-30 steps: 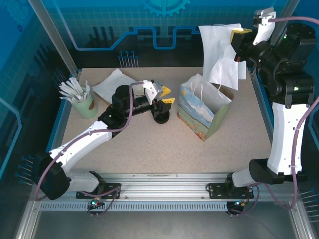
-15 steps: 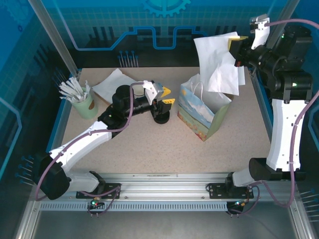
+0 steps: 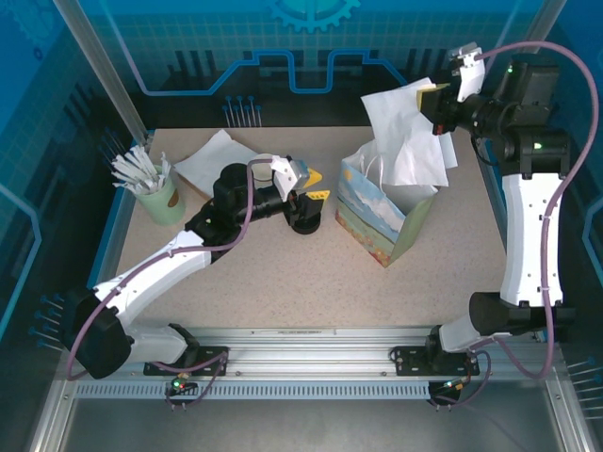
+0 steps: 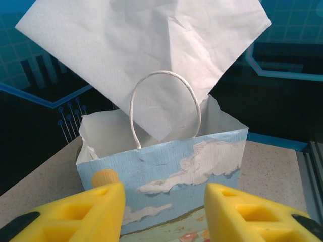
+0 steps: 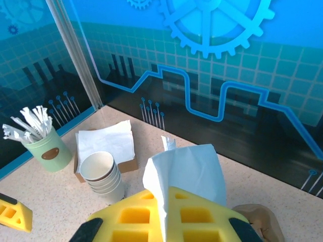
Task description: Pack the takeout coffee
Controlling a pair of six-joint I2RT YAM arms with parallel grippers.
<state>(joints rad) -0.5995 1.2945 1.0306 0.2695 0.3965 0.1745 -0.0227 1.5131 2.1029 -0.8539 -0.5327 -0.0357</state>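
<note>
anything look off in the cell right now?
The right gripper is shut on a crumpled white paper sheet that hangs over the open mouth of the paper bag, partly covering it. The takeout coffee looks upright beside the bag. Nothing spilled or damaged that I can see.

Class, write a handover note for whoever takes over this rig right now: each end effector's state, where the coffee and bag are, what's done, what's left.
Left end effector: raised above the table, facing the bag, fingers apart; empty.
Right end effector: shut on a white paper sheet, held above the paper bag.
Coffee: on the table, left of the bag, not yet packed.
Done: bag stands upright and open, white paper inside.
To do: probably drop the sheet in, then set the coffee in the bag.
</note>
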